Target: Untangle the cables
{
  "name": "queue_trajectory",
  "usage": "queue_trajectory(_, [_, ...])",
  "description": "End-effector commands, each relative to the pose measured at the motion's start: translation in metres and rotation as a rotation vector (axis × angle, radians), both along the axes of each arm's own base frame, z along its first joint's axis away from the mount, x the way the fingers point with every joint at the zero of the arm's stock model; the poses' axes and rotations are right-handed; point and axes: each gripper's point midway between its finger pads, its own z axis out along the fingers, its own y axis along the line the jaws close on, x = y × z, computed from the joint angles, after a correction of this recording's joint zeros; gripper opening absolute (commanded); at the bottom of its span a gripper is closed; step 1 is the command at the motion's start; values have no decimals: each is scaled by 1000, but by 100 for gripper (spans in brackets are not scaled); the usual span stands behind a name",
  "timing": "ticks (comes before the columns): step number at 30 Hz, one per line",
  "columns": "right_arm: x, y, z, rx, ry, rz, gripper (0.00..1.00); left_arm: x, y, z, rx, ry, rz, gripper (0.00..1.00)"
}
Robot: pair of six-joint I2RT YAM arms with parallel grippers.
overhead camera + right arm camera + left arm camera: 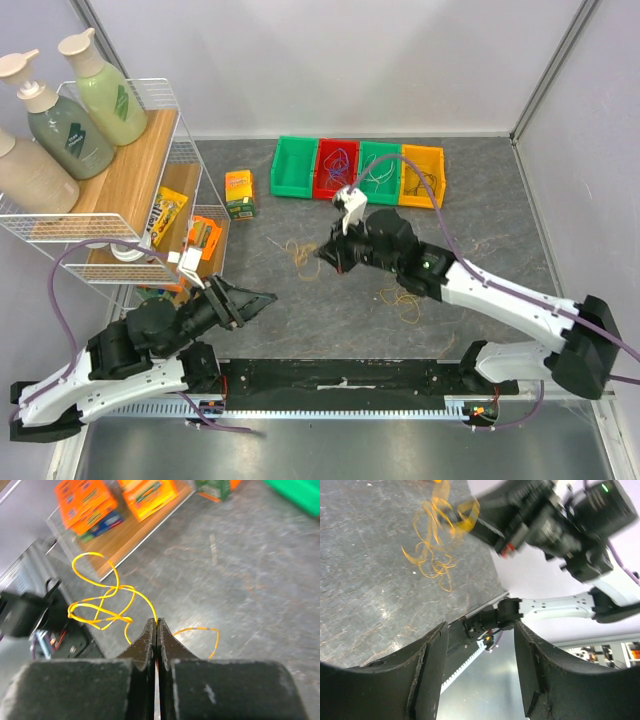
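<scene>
A thin, curly yellow cable (100,611) hangs in loops from my right gripper (157,623), whose jaws are shut on one strand of it. From above, that cable (302,254) dangles just left of the right gripper (325,256), over the middle of the table. A second yellow tangle (402,300) lies on the table beside the right forearm. My left gripper (262,298) is open and holds nothing, a short way left of and below the held cable. In its own view the left gripper (480,640) has nothing between its jaws, and the yellow cable (432,545) shows blurred ahead.
Four small bins stand in a row at the back: green (295,166), red (338,168), green (378,172) and yellow (424,176), with thin wires in all but the left green one. A small green-and-orange box (240,194) stands on the table. A wire shelf rack (150,180) with bottles and snack boxes fills the left side.
</scene>
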Motion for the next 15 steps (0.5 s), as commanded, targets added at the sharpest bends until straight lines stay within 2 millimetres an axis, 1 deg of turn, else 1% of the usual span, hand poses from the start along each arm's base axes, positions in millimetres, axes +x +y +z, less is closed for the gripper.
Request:
queue_trajectory(1, [75, -8, 12, -9, 14, -195, 0, -13, 6, 15, -106, 6, -44, 61])
queue_trajectory(3, [108, -3, 12, 19, 9, -247, 0, -18, 5, 16, -94, -1, -77, 61])
queue_trajectory(4, [124, 3, 22, 69, -12, -256, 0, -20, 5, 15, -85, -1, -90, 61])
queue_trajectory(7, [176, 17, 22, 144, -11, -308, 0, -26, 1, 10, -59, -2, -133, 61])
queue_trajectory(9, [211, 30, 29, 191, -41, -339, 0, -29, -2, 6, -51, 12, -150, 61])
queue_trajectory(11, [243, 43, 27, 283, -30, -354, 0, -29, -3, 5, -46, 14, -155, 60])
queue_trajectory(14, [284, 60, 24, 447, -5, -378, 0, -26, -1, 2, -22, -6, -139, 60])
queue_trajectory(15, [300, 65, 17, 471, 0, -400, 0, -24, 0, 1, -13, -11, -127, 60])
